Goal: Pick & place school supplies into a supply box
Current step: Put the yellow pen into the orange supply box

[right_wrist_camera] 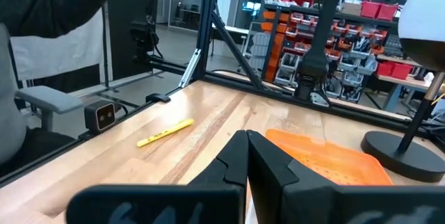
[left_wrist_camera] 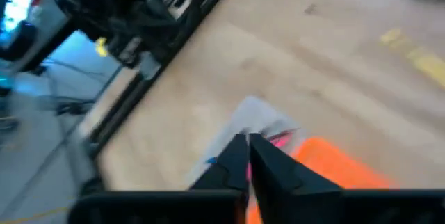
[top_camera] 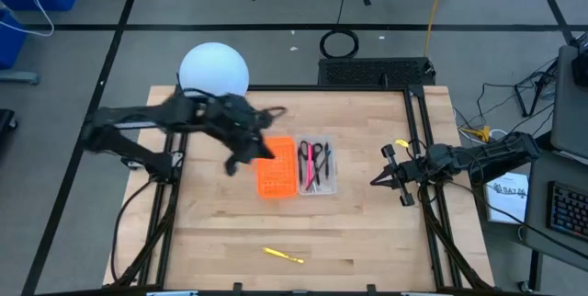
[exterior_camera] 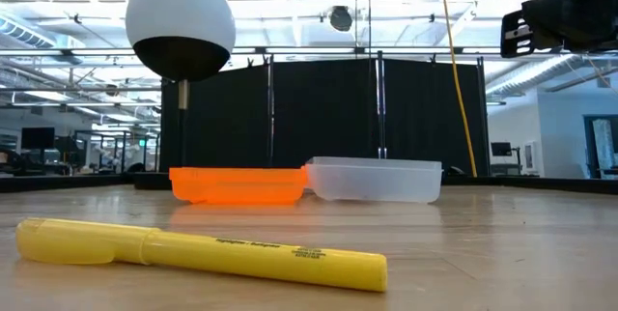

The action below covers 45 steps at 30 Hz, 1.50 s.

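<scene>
The supply box (top_camera: pixel 331 184), a clear shallow tray, rests flat on the table at its middle, beside an orange tray (top_camera: pixel 276 169). In it lie black-handled scissors (top_camera: pixel 304 160) and pink and dark pens (top_camera: pixel 318 165). A yellow marker (top_camera: pixel 283 256) lies flat near the table's front edge. My left gripper (top_camera: pixel 265 149) hangs shut above the orange tray's far left corner, holding nothing that shows; in the left wrist view (left_wrist_camera: pixel 247 144) the box (left_wrist_camera: pixel 254 113) lies beyond it. My right gripper (top_camera: pixel 377 181) waits shut at the table's right side, level.
A white globe lamp (top_camera: pixel 214 68) stands at the far left on a dark base (right_wrist_camera: pixel 403 147). Black frame rails (top_camera: pixel 415 140) border the table's sides. Bare wood lies between the trays and the yellow marker (exterior_camera: pixel 203 251).
</scene>
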Motion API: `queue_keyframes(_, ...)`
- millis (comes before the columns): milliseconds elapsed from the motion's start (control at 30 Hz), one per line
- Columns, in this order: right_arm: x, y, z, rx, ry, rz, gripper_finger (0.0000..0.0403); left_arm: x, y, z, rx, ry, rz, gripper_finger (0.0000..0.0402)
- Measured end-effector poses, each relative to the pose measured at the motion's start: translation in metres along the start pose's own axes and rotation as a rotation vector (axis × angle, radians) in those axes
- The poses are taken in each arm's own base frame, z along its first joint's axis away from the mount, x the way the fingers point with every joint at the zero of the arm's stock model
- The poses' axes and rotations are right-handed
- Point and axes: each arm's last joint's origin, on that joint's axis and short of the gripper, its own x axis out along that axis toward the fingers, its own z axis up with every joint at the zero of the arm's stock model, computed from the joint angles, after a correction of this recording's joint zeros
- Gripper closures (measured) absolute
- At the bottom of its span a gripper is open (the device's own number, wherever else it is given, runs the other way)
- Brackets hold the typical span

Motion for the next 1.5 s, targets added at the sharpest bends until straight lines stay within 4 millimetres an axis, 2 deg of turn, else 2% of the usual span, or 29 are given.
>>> queue_keyframes(67,0.0,0.0,0.0,-0.007,-0.003,0.0,0.0403,-0.012,-0.016,-0.012,-0.049,-0.055,-0.015,0.0393)
queue_keyframes(133,0.0,0.0,0.0,-0.007,-0.002,0.0,0.0403,-0.016,-0.032,-0.024,-0.103,-0.107,0.039,0.0391)
queue_keyframes(300,0.0,0.0,-0.001,0.004,0.012,0.002,0.0403,-0.003,-0.092,-0.055,-0.274,-0.301,0.112,0.0397)
queue_keyframes(467,0.001,0.0,-0.003,0.008,0.029,0.004,0.0403,0.016,-0.141,-0.074,-0.511,-0.57,0.39,0.0398)
queue_keyframes(600,0.001,0.0,-0.003,0.009,0.03,0.004,0.0403,0.021,-0.172,-0.099,-0.514,-0.501,0.473,0.0398)
queue_keyframes(767,0.001,0.0,-0.001,0.044,0.007,0.001,0.0403,0.006,-0.185,-0.11,-0.454,-0.592,0.495,0.0399)
queue_keyframes(967,0.001,0.0,-0.001,0.082,0.013,0.0,0.0403,-0.017,-0.198,-0.124,-0.374,-0.493,0.46,0.04)
queue_keyframes(1067,0.002,0.0,-0.002,0.082,0.02,-0.002,0.0403,-0.026,-0.203,-0.129,-0.368,-0.558,0.418,0.04)
queue_keyframes(1233,0.004,0.0,-0.003,0.084,0.035,-0.009,0.0403,-0.017,-0.216,-0.148,-0.361,-0.543,0.403,0.04)
queue_keyframes(1500,0.008,-0.003,-0.011,0.12,0.119,-0.122,0.0403,-0.005,-0.225,-0.166,-0.41,-0.586,0.372,0.04)
